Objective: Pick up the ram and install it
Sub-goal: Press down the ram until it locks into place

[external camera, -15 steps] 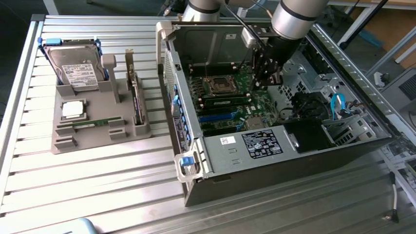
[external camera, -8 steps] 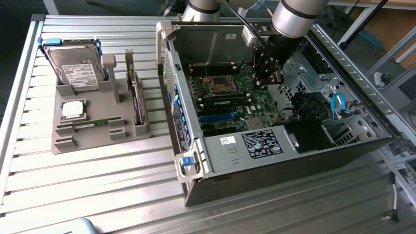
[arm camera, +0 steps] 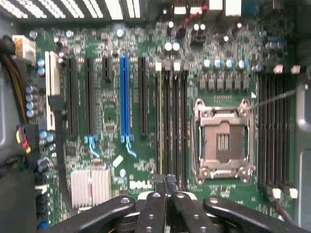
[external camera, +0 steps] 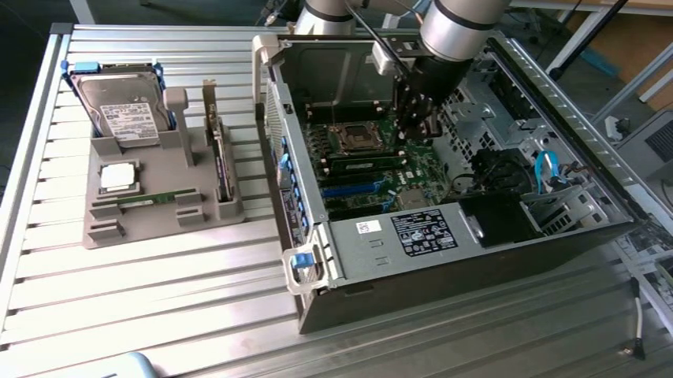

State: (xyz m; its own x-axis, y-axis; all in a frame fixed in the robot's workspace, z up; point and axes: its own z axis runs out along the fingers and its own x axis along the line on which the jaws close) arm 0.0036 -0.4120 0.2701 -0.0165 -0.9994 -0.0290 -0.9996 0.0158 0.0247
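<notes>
Pincer (arm camera: pixel 165 180) pressed together, nothing in it, hanging inside the open PC case (external camera: pixel 421 260) over the motherboard (arm camera: pixel 146 121). Ram (external camera: pixel 156 198) sits in the grey holder (external camera: pixel 158 224) on the tabletop (external camera: pixel 126 299), well apart.

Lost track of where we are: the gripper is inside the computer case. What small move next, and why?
Probably raise the gripper straight up out of the case. It looks shut with nothing between its fingers, over the motherboard's slots, while a green memory stick lies in the gray tray outside.
</notes>
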